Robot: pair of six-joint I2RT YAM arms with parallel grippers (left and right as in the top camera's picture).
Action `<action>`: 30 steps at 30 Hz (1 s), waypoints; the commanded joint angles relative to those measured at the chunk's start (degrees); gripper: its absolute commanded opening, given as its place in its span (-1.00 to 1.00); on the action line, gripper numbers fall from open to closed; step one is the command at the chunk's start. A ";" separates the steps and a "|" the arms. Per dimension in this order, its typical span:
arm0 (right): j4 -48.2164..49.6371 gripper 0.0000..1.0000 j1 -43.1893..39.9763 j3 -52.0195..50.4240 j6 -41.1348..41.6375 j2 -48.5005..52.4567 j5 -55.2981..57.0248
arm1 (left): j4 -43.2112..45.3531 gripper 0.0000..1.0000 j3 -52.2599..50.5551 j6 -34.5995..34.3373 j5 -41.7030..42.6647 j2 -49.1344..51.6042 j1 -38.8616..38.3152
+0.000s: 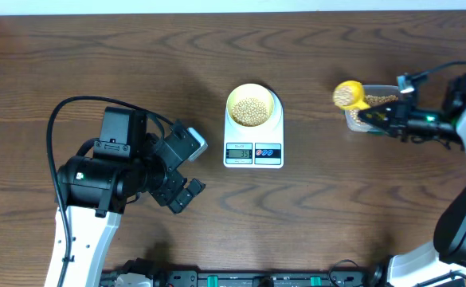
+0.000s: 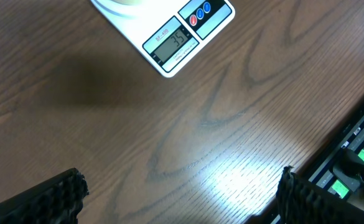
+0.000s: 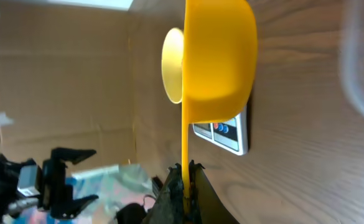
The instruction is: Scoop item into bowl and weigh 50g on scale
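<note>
The pale yellow bowl (image 1: pixel 252 106) holds beige beans (image 1: pixel 251 110) and sits on the white scale (image 1: pixel 254 148). The scale's display (image 2: pixel 173 42) shows in the left wrist view and reads 35. My right gripper (image 1: pixel 373 116) is shut on the handle of a bright yellow scoop (image 1: pixel 348 96) filled with beans, held above the clear container (image 1: pixel 376 102) at the right. In the right wrist view the scoop's underside (image 3: pixel 219 56) hides most of the bowl (image 3: pixel 172 65). My left gripper (image 1: pixel 186 194) is open and empty, left of the scale.
The clear plastic container holds more beans (image 1: pixel 382 100). An equipment rail (image 1: pixel 240 279) runs along the table's front edge. Cables trail from both arms.
</note>
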 commanded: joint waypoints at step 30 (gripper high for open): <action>31.06 -0.98 28.59 -0.11 21.51 0.57 17.29 | -0.20 1.00 0.72 0.57 0.90 -0.28 0.24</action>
